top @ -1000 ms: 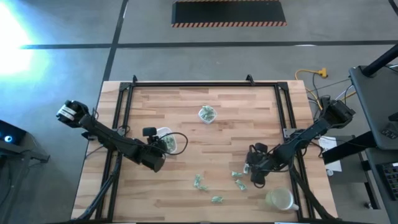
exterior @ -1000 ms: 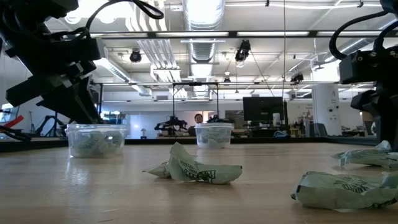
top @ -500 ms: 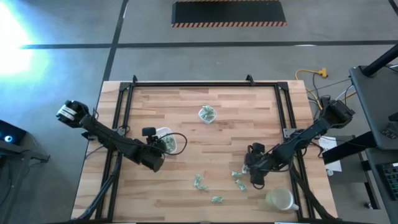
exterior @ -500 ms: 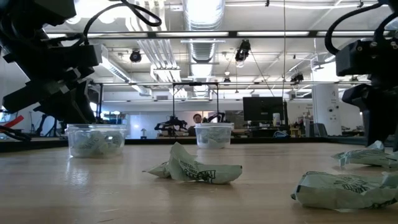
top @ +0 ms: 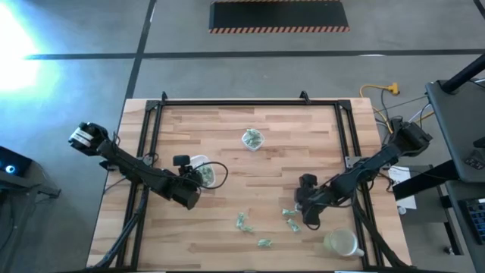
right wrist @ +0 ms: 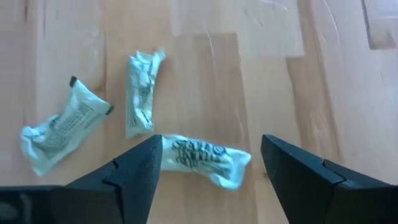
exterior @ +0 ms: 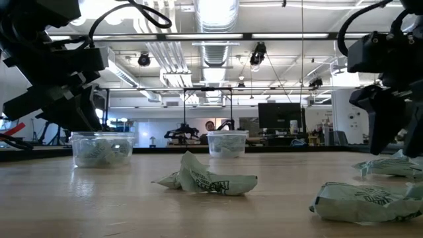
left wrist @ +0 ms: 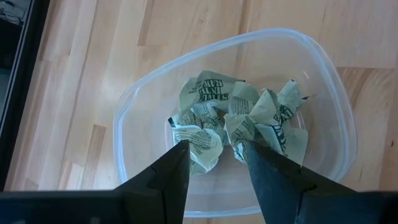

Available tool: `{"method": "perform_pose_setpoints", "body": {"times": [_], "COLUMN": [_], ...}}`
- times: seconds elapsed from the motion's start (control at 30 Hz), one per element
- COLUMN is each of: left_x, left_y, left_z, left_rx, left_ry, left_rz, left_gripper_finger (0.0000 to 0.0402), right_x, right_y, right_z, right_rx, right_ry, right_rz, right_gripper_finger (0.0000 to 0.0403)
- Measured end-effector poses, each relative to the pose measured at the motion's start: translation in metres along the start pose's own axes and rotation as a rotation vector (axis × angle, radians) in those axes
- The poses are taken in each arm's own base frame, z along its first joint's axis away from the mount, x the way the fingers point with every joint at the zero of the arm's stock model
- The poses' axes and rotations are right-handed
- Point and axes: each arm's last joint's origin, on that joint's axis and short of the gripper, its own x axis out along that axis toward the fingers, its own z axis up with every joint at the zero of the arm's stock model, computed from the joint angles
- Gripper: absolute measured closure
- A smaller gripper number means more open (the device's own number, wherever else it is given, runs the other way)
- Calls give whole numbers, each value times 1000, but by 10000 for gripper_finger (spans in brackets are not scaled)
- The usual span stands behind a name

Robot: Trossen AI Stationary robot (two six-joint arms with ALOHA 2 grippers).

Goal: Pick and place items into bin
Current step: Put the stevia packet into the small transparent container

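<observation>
Several pale green-and-white crinkly packets lie loose on the near half of the table: one (right wrist: 205, 163) sits between the spread fingers of my right gripper (right wrist: 211, 142), untouched, with two more (right wrist: 142, 93) (right wrist: 59, 132) beyond it. In the high view my right gripper (top: 299, 206) hovers beside that cluster (top: 290, 218). My left gripper (left wrist: 213, 148) is open above a clear container (left wrist: 323, 81) that holds several packets (left wrist: 249, 118); it touches nothing. In the high view my left gripper (top: 197, 180) is at that container (top: 214, 176).
A second clear container with packets (top: 252, 139) stands toward the far middle of the table, and a third clear container (top: 341, 243) sits near the right near corner. Loose packets (top: 242, 221) (top: 264, 243) lie near the near edge. Black rails (top: 155, 129) frame the table.
My right gripper has moved a little toward the table's left, closing in on the packets by the near right; its fingers now stand on either side of one packet. The packets have stayed where they were.
</observation>
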Motion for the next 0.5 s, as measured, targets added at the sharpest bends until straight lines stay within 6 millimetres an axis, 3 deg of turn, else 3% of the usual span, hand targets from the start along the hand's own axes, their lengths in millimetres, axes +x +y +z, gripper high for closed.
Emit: {"method": "perform_pose_setpoints", "body": {"times": [0.5], "left_x": [0], "left_y": [0], "left_z": [1], "left_rx": [-4], "left_ry": [-6], "left_rz": [-3], "left_gripper_finger": [257], "right_x": [17], "right_y": [2], "right_z": [-5], "right_rx": [-17], "right_ry": [62], "right_rz": [-26], "right_gripper_finger": [175]}}
